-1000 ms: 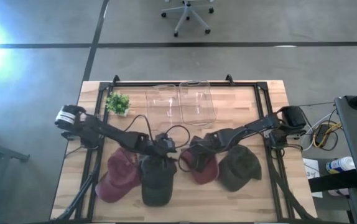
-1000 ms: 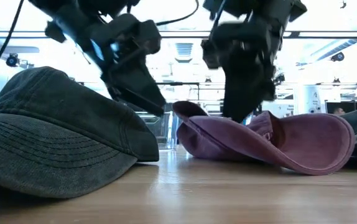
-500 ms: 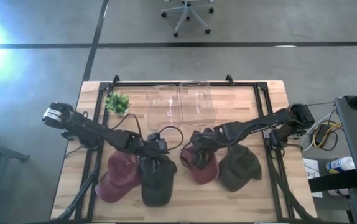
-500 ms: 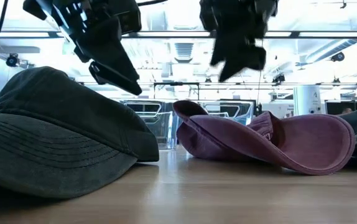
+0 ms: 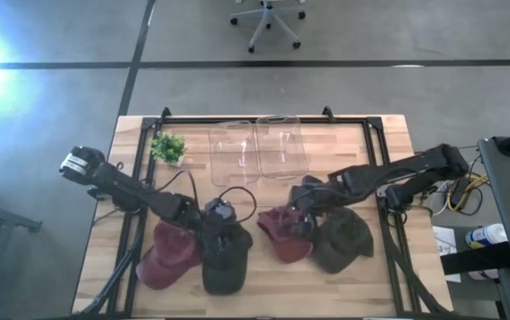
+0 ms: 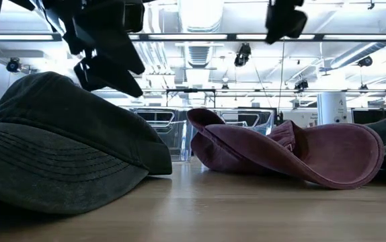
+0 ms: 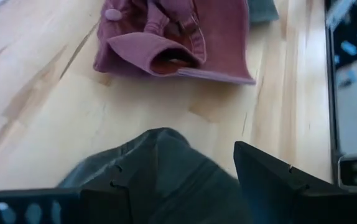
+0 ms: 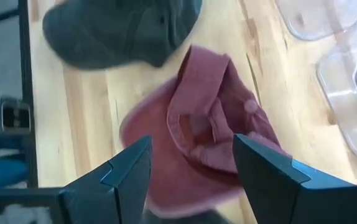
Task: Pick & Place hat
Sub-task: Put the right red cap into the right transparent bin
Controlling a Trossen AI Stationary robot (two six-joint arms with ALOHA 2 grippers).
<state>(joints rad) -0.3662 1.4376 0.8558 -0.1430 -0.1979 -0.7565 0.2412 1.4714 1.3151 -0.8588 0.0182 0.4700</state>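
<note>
Now both arms have lifted clear: right gripper (image 8: pixel 188 171) above the maroon hat (image 8: pixel 213 134), left gripper (image 7: pixel 185 180) above the dark hat (image 7: pixel 166 174). Jaws half open on both, nothing held. No hat picked yet.

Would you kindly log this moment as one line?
left hand: open, above dark grey cap | right hand: open, above maroon cap | nothing held

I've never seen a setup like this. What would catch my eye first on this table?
Four caps lie in a row along the near side of the wooden table: a maroon cap and a dark cap on the left, another maroon cap and a dark green cap on the right. The left gripper and right gripper hover open above them, holding nothing. Two clear bins wait at the far edge.
</note>
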